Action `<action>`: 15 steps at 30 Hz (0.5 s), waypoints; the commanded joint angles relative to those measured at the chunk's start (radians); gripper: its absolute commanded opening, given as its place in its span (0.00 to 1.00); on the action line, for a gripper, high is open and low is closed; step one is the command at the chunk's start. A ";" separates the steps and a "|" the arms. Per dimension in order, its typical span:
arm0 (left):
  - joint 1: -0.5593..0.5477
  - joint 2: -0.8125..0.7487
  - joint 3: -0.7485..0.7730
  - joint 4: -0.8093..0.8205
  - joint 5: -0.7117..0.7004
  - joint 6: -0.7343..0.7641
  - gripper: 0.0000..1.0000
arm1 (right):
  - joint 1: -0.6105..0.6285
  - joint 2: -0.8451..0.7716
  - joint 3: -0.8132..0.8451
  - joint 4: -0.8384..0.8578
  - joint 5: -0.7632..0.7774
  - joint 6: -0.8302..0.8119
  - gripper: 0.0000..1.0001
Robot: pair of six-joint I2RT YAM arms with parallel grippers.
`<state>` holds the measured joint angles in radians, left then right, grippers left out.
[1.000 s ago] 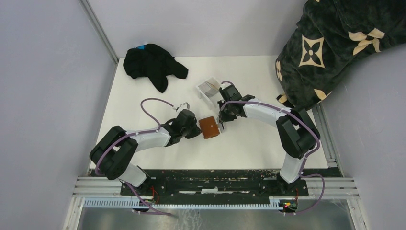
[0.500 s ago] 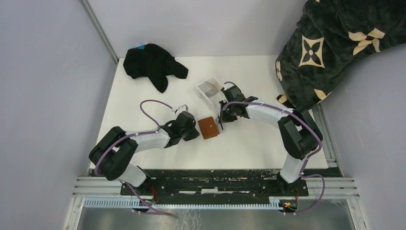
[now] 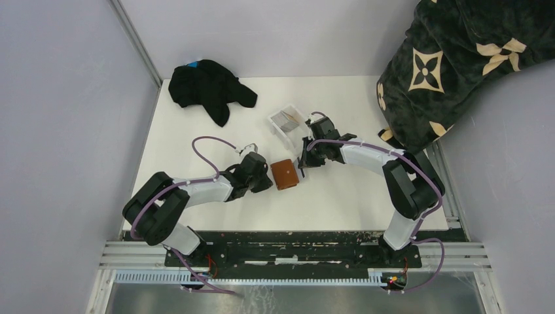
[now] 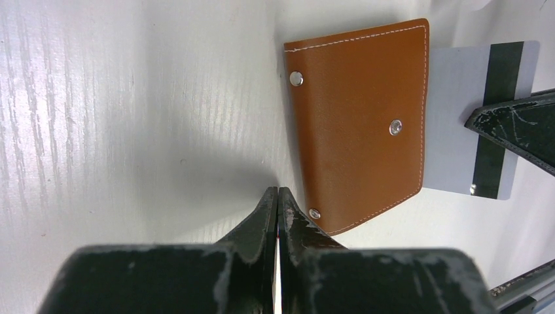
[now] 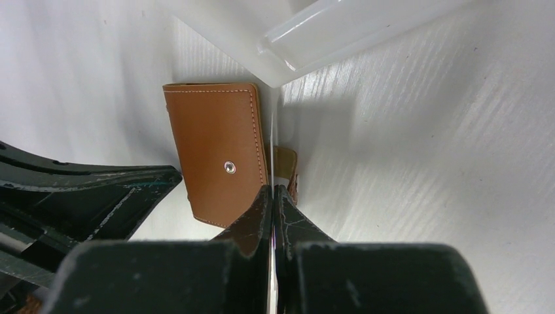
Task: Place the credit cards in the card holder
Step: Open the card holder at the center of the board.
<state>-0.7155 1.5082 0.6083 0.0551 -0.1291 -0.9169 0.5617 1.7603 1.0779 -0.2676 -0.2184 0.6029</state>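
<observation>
Both arms low beside card holder (image 3: 285,174)

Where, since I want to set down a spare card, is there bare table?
Free: the near strip of table between wallet and near edge; far right, between clear tray and patterned blanket; left, between black cloth and left arm. Crowded: the middle, where left gripper and right gripper, pinching a card, flank the wallet.

White tabletop (image 3: 340,196), faint grain texture. Pale lavender-grey walls (image 3: 65,131) left, back and right. Aluminium post (image 3: 136,46) runs up the back-left corner. Black garment (image 3: 206,88) bunched at table's far left. Dark plush blanket (image 3: 458,59), beige flower motifs, upper right. Aluminium rails (image 3: 468,252) along near edge. Soft, even light.
</observation>
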 commanded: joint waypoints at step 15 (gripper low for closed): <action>0.016 0.027 0.015 0.030 0.019 0.058 0.04 | -0.026 -0.029 -0.027 0.110 -0.090 0.052 0.01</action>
<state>-0.7044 1.5131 0.6086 0.0662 -0.1188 -0.9020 0.5407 1.7473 1.0622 -0.2131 -0.2836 0.6399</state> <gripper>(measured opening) 0.052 0.018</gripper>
